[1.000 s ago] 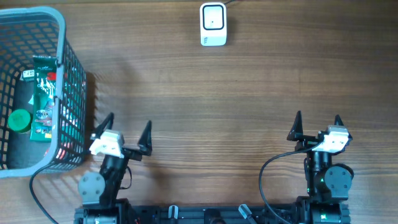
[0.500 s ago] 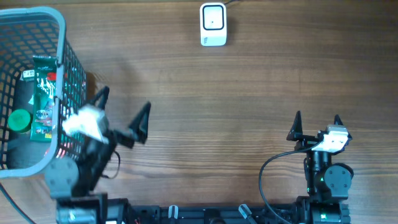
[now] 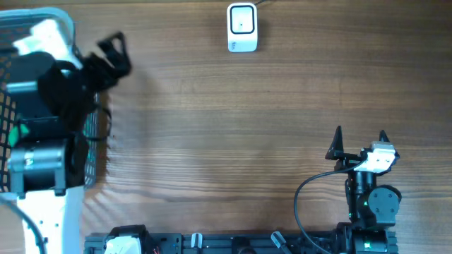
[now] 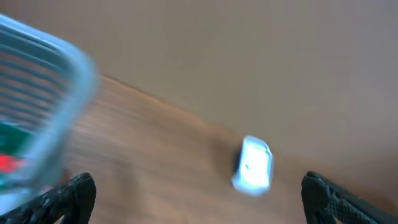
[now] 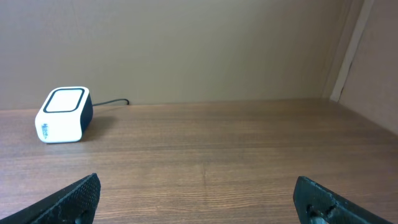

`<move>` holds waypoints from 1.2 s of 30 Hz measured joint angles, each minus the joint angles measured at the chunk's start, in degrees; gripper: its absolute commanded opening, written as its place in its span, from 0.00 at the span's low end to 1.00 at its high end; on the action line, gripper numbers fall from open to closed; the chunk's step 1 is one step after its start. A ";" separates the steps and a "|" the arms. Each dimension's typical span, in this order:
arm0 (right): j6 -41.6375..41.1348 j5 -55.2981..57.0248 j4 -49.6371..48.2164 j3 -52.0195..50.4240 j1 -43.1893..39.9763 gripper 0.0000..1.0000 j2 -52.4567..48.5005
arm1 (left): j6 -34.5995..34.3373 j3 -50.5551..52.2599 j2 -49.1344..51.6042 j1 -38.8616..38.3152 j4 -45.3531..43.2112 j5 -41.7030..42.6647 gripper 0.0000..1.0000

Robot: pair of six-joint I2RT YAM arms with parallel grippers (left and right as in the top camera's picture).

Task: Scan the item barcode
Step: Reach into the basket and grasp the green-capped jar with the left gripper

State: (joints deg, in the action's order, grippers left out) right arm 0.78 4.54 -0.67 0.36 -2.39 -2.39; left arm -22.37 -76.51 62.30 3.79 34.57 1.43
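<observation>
- Reaching over the wire basket (image 3: 44,13) at the left side of the table (image 3: 226,127), the left arm (image 3: 42,162) carries the left gripper (image 4: 198,182) with its jaws spread wide and nothing between them. Judged purpose: an approach to pick from the basket.
- The green item (image 4: 11,148), taken to be the thing to scan, lies inside the basket below the rim. No finger touches it.
- The barcode scanner (image 3: 241,27) stands at the far edge of the table, well apart from the basket. Judged reason for this placement: central enough for either arm to present a barcode to it.
- The right gripper (image 3: 360,140) sits at the near right of the table, jaws apart and empty, pointed toward the far wall. It is judged idle in this step.
- A cable (image 5: 115,101) leaves the back of the scanner toward the wall.
- Hidden or unclear:
  - In the overhead view the left arm covers most of the basket's contents; only a green sliver shows.
  - The left wrist view is blurred, so the item's label, barcode and shape cannot be read.
  - Whether the basket holds more than one item cannot be told.
  - The basket's left side is cut off by the frame.
  - The left fingers appear in the overhead view only as a dark smear.
</observation>
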 measured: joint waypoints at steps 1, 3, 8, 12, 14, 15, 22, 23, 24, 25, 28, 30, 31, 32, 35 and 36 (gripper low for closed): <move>0.00 0.00 0.00 0.00 0.00 1.00 0.00 | -1.95 -1.55 0.00 0.70 0.15 -4.81 1.00; 0.00 0.00 0.00 0.00 0.00 1.00 0.00 | -5.64 -3.74 0.00 4.04 0.59 -13.14 1.00; 0.00 0.00 0.00 0.00 0.00 1.00 0.00 | -15.50 -4.87 6.64 23.50 10.08 -18.53 1.00; 0.00 0.00 0.00 0.00 0.00 1.00 0.00 | -17.64 -4.83 16.26 32.02 14.82 -17.86 1.00; 0.00 0.00 0.00 0.00 0.00 1.00 0.00 | -20.15 -4.81 21.81 34.34 18.32 -17.66 1.00; 0.00 0.00 0.00 0.00 0.00 1.00 0.00 | -21.73 -4.81 24.22 34.97 19.34 -17.64 1.00; 0.00 0.00 0.00 0.00 0.00 1.00 0.00 | -30.42 -4.76 38.12 36.04 19.91 -17.40 1.00; 0.00 0.00 0.00 0.00 0.00 1.00 0.00 | -30.99 -4.76 39.17 36.04 19.43 -17.40 1.00; 0.00 0.00 0.00 0.00 0.00 1.00 0.00 | -31.56 -4.76 40.70 36.04 18.53 -17.40 1.00; 0.00 0.00 0.00 0.00 0.00 1.00 0.00 | -31.98 -4.76 42.32 36.04 17.73 -17.38 1.00; 0.00 0.00 0.00 0.00 0.00 1.00 0.00 | -32.44 -4.76 45.16 36.04 15.93 -17.44 1.00; 0.00 0.00 -0.02 0.00 0.00 1.00 0.00 | -32.48 -4.76 46.71 36.04 15.19 -17.44 1.00; 0.00 0.00 0.00 0.00 0.00 1.00 0.00 | -32.63 -4.76 47.65 36.04 14.67 -17.44 0.96; 0.00 0.00 0.00 0.00 0.00 1.00 0.00 | -32.70 -4.76 48.37 36.04 14.47 -17.44 0.91; 0.00 0.00 0.00 0.00 0.00 1.00 0.00 | -32.98 -4.76 50.38 36.13 14.29 -17.49 0.67; 0.00 0.00 0.00 0.00 0.00 1.00 0.00 | -32.94 -4.76 50.40 36.13 14.29 -17.44 0.63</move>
State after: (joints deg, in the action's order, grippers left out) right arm 0.78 4.54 -0.67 0.36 -2.39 -2.39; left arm -55.31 -81.28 112.71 39.92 48.86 -16.01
